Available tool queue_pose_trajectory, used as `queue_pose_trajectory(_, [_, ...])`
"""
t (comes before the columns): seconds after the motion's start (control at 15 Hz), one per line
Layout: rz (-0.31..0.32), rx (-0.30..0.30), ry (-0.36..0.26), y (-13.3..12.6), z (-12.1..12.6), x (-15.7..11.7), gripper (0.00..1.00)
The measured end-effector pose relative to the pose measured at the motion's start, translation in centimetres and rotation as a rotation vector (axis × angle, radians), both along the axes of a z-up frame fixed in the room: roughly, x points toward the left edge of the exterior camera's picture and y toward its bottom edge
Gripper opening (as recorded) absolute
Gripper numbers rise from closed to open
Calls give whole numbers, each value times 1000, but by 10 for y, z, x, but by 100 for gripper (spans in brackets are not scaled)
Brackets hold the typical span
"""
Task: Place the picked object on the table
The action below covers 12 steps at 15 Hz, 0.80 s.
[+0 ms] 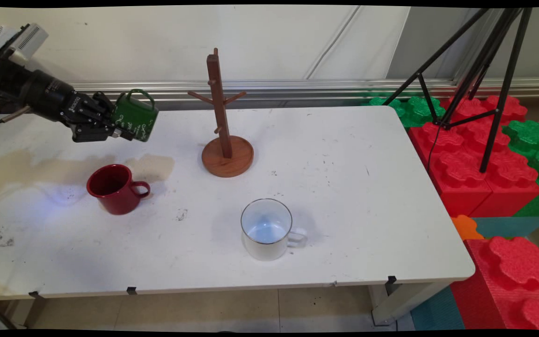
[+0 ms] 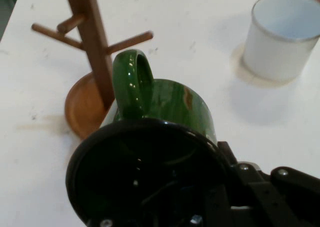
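Gripper pinches green mug aloft, tipped sideways; red mug below, white mug beyond, both empty.

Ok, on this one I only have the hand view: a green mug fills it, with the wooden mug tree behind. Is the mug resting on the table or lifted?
Observer: Lifted. The main view shows the green mug in the air, held by the gripper above the table's far left part, handle uppermost.
Operator: Any mugs besides the white mug?
Observer: Yes, a red mug stands upright on the table, nearer the camera than the gripper.
Operator: Anything hanging on the tree?
Observer: No. Every peg of the mug tree that shows is bare, and the green mug is apart from it, to its left.
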<state>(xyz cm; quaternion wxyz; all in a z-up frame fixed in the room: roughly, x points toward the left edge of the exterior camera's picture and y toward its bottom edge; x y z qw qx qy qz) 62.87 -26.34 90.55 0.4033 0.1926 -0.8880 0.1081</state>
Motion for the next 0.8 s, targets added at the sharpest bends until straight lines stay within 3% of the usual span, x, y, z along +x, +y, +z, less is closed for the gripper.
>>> queue_pose_trajectory(0.27, [3,-25,-84,-7,-4,12,0])
queue_pose_trajectory(0.8, [-15,-39,-259,-25,-35,29,0])
